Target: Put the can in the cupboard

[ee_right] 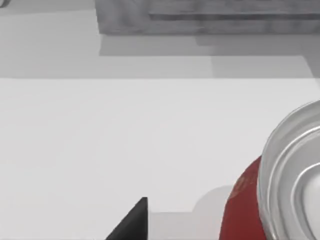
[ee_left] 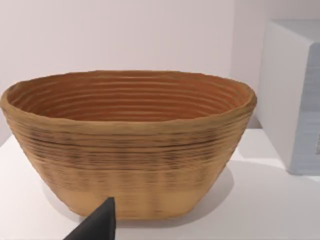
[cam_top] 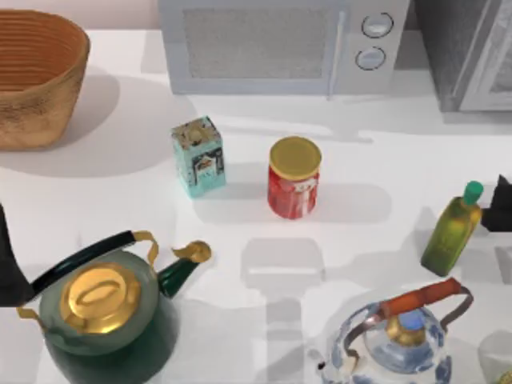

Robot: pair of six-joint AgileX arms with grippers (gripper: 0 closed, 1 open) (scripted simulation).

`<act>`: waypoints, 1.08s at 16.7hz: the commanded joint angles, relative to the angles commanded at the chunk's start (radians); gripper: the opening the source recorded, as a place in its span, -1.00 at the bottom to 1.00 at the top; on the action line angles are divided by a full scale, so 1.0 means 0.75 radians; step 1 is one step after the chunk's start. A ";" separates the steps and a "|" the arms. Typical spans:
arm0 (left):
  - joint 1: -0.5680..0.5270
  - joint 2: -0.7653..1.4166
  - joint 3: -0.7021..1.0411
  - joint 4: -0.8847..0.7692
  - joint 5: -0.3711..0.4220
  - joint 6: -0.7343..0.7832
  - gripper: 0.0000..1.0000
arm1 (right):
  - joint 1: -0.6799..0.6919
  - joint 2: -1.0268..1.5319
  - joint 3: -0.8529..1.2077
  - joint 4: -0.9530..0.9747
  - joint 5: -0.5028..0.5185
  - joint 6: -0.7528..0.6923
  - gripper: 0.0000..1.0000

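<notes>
Red can (ee_right: 245, 210) with silver top seen standing on white bench (ee_right: 125, 140), grey speckled cupboard (cam_top: 460, 56) at back right corner beyond it. Right gripper (cam_top: 502, 204) held at right edge beside green oil bottle (cam_top: 452, 232); state cannot be told. Yellow-lidded red jar (cam_top: 294, 178) and teal tin (cam_top: 198, 156) stood mid-bench, before microwave (cam_top: 280, 44). Left gripper (cam_top: 10, 268) parked at left edge, state likewise untold, facing basket (ee_left: 130, 145).

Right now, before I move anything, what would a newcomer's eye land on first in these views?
The green kettle with its gold lid, at the table's near left corner, and the red jar with a yellow lid mid-table beside a teal tin. The woven basket looms large in the left wrist view. A red can with a silver top sits close in the right wrist view, and the grey cupboard stands far right.
</notes>
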 joint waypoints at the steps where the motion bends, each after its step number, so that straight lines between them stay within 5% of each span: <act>1: 0.000 0.000 0.000 0.000 0.000 0.000 1.00 | 0.000 0.000 0.000 0.000 0.000 0.000 0.10; 8: 0.000 0.000 0.000 0.000 0.000 0.000 1.00 | 0.000 0.000 0.000 0.000 0.000 0.000 -0.96; 18: 0.000 0.000 0.000 0.000 0.000 0.000 1.00 | -0.002 -0.003 0.000 -0.003 0.000 0.002 -1.00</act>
